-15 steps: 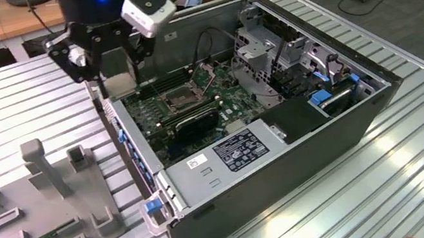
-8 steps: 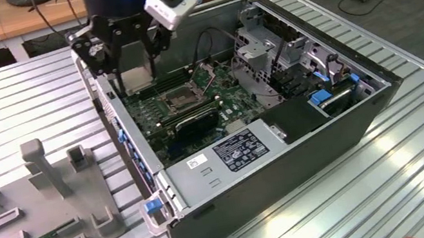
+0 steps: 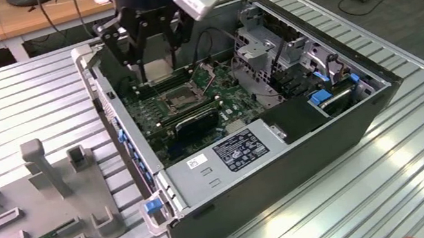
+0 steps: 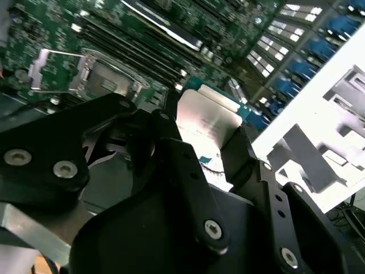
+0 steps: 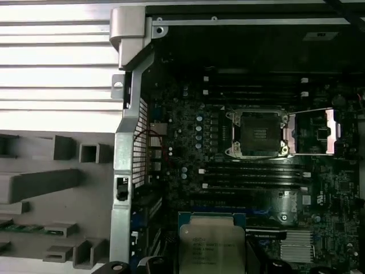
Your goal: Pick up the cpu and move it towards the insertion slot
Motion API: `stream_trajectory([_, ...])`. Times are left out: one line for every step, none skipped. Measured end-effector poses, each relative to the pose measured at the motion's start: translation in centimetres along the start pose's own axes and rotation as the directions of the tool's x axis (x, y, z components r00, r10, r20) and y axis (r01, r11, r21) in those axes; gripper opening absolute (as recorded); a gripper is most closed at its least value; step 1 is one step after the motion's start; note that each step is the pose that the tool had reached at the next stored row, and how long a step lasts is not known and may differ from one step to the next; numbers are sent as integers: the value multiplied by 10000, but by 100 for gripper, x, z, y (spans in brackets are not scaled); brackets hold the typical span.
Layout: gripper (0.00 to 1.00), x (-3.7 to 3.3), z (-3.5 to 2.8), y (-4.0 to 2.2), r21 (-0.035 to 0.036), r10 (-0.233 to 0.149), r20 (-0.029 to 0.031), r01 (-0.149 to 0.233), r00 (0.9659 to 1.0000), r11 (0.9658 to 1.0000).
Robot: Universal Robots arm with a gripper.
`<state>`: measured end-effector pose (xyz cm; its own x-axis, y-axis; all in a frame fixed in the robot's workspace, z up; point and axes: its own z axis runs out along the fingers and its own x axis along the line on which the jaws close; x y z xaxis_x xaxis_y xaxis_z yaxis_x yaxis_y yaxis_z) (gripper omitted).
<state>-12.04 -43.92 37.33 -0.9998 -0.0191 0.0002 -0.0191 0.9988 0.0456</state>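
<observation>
Above the open computer case (image 3: 286, 145), my gripper (image 4: 208, 148) is clamping the cpu (image 4: 208, 123) flat, carrying it clear toward the insertion slot (image 5: 256, 134).

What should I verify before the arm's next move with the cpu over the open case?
1. Grip on the cpu: ok. In the second wrist view the gripper has a finger on each side of it.
2. Cpu off the board: ok. The exterior view shows it hanging above the motherboard.
3. Insertion slot free: ok. Its dark centre is bare in the first wrist view.
4. Socket cover out of the way: ok. It lies swung to one side of the slot.
5. Cpu over the slot: not ok. In the first wrist view it sits well apart from the slot.
6. Cpu level and square to the slot: cannot tell.
</observation>
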Motion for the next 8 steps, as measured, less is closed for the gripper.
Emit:
stream_trajectory([55, -49, 0, -1, 0, -1, 0, 1, 10000, 10000])
stream_trajectory([55, -91, 1, -2, -1, 1, 0, -1, 10000, 10000])
stream_trajectory([55, -132, 1, -3, -1, 1, 0, -1, 10000, 10000])
stream_trajectory([55, -172, 1, -3, -1, 0, 0, 0, 10000, 10000])
stream_trajectory([55, -212, 1, -4, 0, -1, 0, 1, 10000, 10000])
stream_trajectory([55, -252, 2, -5, 0, 1, 0, -1, 10000, 10000])
stream_trajectory([55, -296, 2, -6, -1, 1, 0, -1, 10000, 10000])
stream_trajectory([55, -338, 2, -7, 0, -1, 0, 1, 10000, 10000])
